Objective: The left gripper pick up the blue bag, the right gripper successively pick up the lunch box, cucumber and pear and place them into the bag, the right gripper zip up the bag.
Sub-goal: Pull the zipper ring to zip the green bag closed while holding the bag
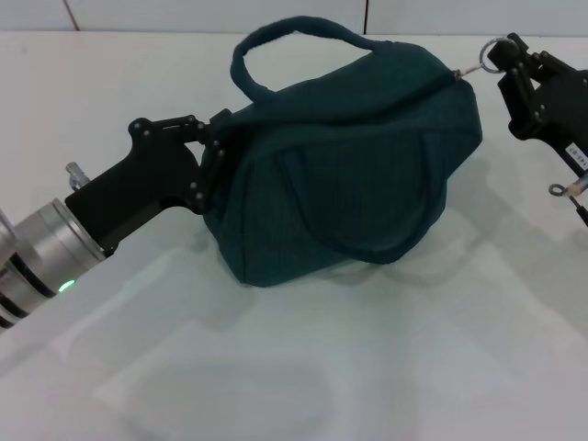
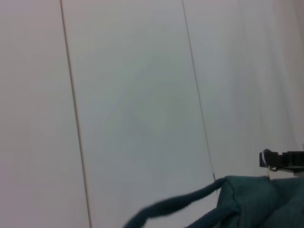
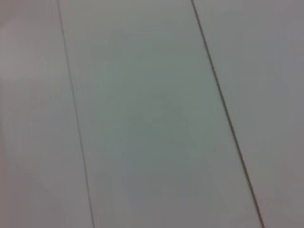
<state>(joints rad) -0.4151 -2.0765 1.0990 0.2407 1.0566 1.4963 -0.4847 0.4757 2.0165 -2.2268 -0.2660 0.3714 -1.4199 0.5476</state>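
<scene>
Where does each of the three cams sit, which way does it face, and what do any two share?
Head: up on the robot, facing forward and down at the blue bag on the white table; left gripper clamps its end, right gripper holds the ring pull.
Left wrist: faces a pale panelled wall; no own fingers.
Right wrist: panelled wall only.
Shared: head and left wrist both show the bag and the right gripper.

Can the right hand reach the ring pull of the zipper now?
Probably yes: the right hand is already at the silver ring pull on the blue bag, with nothing between them.
</scene>
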